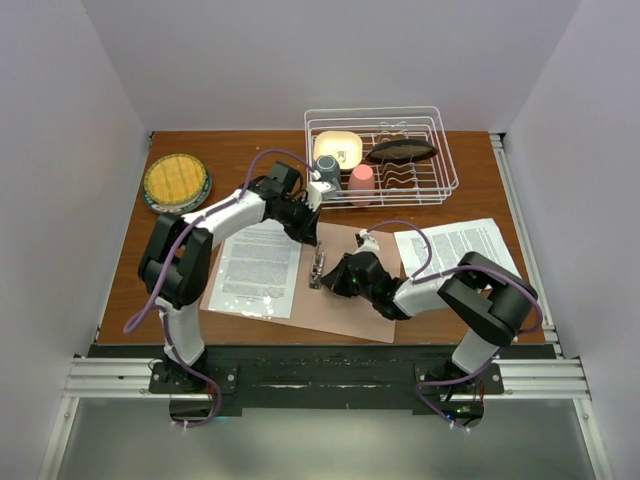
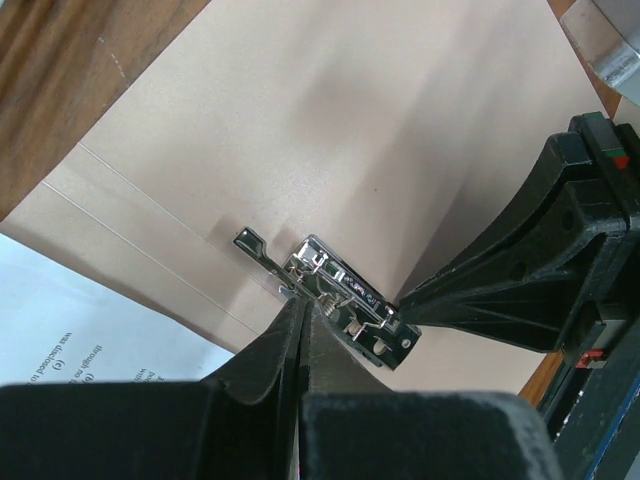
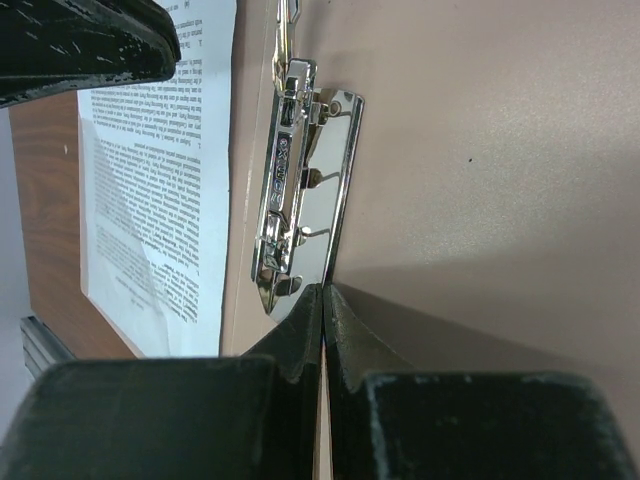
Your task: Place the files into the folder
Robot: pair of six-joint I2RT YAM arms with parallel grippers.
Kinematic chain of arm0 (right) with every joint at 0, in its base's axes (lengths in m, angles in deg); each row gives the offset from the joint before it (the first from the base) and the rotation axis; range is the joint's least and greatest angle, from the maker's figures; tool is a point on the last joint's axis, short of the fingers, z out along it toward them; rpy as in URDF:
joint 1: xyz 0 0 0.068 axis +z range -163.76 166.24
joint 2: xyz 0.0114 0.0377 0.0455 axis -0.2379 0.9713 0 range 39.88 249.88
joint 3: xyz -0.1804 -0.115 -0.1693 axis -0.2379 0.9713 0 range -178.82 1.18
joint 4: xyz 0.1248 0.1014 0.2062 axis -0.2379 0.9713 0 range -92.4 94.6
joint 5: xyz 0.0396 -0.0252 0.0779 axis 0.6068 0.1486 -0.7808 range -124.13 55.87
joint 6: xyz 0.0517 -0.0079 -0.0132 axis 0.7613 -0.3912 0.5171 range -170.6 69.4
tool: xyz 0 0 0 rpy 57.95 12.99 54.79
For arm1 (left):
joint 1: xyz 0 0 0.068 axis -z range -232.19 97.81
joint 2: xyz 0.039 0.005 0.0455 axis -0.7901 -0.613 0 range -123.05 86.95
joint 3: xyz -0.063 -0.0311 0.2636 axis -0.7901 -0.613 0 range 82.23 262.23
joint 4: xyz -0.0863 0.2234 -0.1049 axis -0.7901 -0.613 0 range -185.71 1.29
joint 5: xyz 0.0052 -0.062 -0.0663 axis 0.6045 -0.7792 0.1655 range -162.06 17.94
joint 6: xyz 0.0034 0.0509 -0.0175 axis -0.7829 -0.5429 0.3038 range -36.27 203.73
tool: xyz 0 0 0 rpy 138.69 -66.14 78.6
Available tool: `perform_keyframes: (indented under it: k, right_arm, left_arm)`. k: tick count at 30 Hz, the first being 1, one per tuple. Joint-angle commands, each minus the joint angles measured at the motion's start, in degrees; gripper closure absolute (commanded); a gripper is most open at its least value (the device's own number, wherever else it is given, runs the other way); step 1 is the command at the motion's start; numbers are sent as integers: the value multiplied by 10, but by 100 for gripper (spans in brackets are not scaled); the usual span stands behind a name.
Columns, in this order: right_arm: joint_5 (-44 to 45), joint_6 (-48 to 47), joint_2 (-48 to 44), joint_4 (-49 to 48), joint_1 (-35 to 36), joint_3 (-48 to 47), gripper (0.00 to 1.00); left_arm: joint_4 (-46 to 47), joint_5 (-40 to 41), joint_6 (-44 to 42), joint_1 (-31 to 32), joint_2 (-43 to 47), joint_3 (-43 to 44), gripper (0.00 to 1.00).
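Salmon-pink cardboard folder [image 1: 345,305] open flat; left end effector [image 2: 300,325], right end effector [image 3: 322,300] both pinched closed, tips at silver metal clip [image 3: 300,190].

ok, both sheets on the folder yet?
No: one sheet lies on the left leaf of the folder, while the other sheet sits on the table to its right.

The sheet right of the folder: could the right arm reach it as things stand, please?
Probably yes: the sheet lies uncovered beside that arm, nothing standing between, though its jaws are shut.
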Motion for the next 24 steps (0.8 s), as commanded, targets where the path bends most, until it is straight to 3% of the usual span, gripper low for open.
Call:
perform_keyframes:
  k: [1,2,11,12,18,19,24]
  right_arm:
    - [-7,-29,-2,147,6,7,99]
    - [-3,-34,-11,166,6,0,89]
    - [61,-98,-193,392,-28,-118,49]
    - [69,-93,-203,418,-37,-125,40]
    - [90,-27,-258,630,-175,-124,11]
    - [92,-18,-264,666,-205,-120,1]
    - [112,10,-341,725,-249,-75,3]
  left_arm:
    - [8,-7,3,-8,5,3,100]
    - [6,-5,0,-11,7,6,100]
    - [0,47,-36,-54,41,-42,100]
    - [-1,49,-39,-55,42,-54,100]
    - [2,68,-63,-56,54,-85,100]
    - [0,68,-65,-59,56,-87,100]
    - [-16,67,-82,-61,95,-73,100]
